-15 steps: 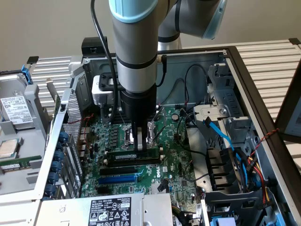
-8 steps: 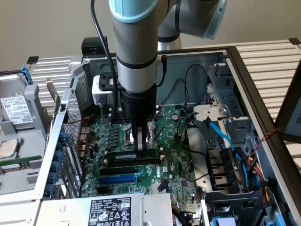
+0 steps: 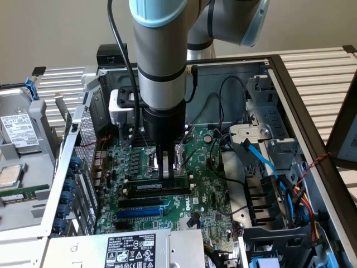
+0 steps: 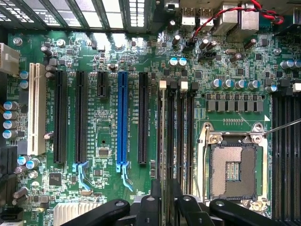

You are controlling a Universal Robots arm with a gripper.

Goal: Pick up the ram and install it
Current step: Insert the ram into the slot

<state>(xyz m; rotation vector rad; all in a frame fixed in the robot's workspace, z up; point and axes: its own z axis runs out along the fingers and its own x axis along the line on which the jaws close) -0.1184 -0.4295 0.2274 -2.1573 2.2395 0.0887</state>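
Ram (image 3: 162, 182) stands edge-on in the gripper (image 3: 163, 174) over black slots (image 4: 181, 136).

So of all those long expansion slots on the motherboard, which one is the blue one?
The blue slot is the long one between black slots, with a short black slot beside it; the white slot sits farther off.

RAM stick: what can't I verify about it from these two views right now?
- Exterior view: the gripper covers the middle of the ram, so how deep it sits in its slot cannot be told.
- Exterior view: the slot's end clips are too small to judge as latched or open.
- Wrist view: the ram is seen edge-on, so its sticker and chips are hidden.
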